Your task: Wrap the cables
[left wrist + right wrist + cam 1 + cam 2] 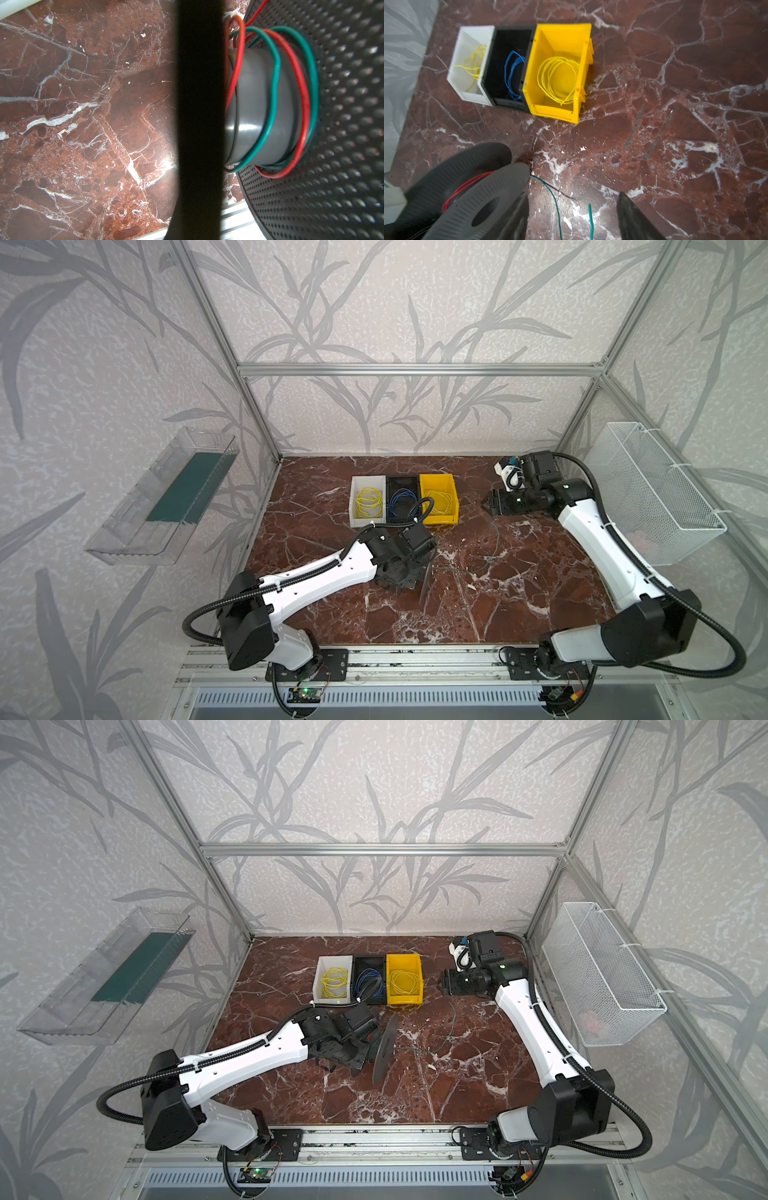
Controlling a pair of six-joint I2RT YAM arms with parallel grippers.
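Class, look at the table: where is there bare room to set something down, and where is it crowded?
Free: the near table between spool and front rail; the far left, between wall and white bin. Crowded: the middle, where the green wire trails from spool toward the right tool.

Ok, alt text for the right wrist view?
The open right gripper hovers over a marble table where a green wire trails from a spool carrying red wire. Beyond sit a white bin, black bin and yellow bin of coiled wire.
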